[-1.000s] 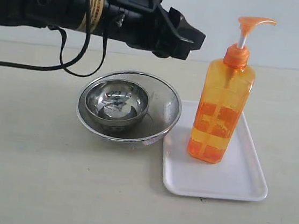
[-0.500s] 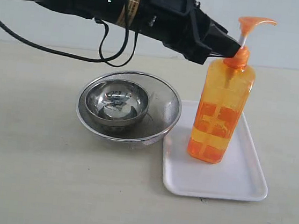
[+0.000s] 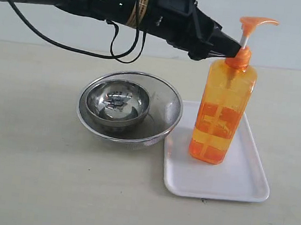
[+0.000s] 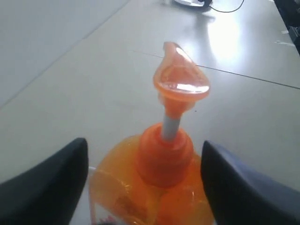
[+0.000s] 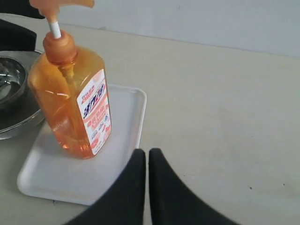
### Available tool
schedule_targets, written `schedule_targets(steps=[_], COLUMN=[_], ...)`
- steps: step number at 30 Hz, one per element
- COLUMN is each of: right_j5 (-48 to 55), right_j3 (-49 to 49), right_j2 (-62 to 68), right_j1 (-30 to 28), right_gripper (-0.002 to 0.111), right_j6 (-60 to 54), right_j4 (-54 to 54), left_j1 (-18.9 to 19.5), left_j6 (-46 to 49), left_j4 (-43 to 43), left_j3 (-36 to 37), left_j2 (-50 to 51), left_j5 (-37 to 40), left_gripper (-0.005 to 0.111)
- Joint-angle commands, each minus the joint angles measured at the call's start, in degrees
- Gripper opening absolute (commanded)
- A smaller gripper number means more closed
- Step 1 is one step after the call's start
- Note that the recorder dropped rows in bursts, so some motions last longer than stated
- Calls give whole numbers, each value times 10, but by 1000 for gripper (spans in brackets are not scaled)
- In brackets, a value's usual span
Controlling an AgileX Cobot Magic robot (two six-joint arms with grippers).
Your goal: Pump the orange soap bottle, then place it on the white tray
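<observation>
The orange soap bottle (image 3: 220, 118) stands upright on the white tray (image 3: 240, 182), pump head raised on its white stem. My left gripper (image 3: 231, 45) reaches in from the left at the bottle's neck. In the left wrist view its jaws (image 4: 145, 145) stand open on either side of the orange collar, with a gap on each side, below the pump head (image 4: 180, 82). My right gripper (image 5: 146, 152) is shut with nothing in it, held high and well back from the tray and the bottle (image 5: 70, 103).
A small steel bowl (image 3: 118, 103) sits inside a larger steel mesh bowl (image 3: 167, 106) just left of the tray, under the left arm. The bowls' rim (image 5: 11, 86) also shows beside the tray. A black cable (image 3: 65, 48) hangs from the left arm.
The left arm has swung right from above the bowls to the bottle's neck. Its jaws have spread wider around the collar. The bottle and the tray have not moved.
</observation>
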Motion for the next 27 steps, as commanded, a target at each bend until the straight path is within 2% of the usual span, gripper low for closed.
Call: schedule_targets(steps=[1, 17, 27], right_j5=[-11, -16, -16], right_j3=[0, 0, 0], right_j2=[-2, -3, -3], right_j1=[1, 1, 1], right_gripper=[0, 0, 0], right_j6=[-4, -4, -4], right_j4=[-4, -4, -4], left_j1=[1, 1, 0], left_j6=[-6, 9, 61], left_j4=[1, -38, -110], left_j3=[-4, -5, -5], left_j2=[6, 39, 44], left_j5=[-4, -33, -57], left_gripper=[65, 64, 60])
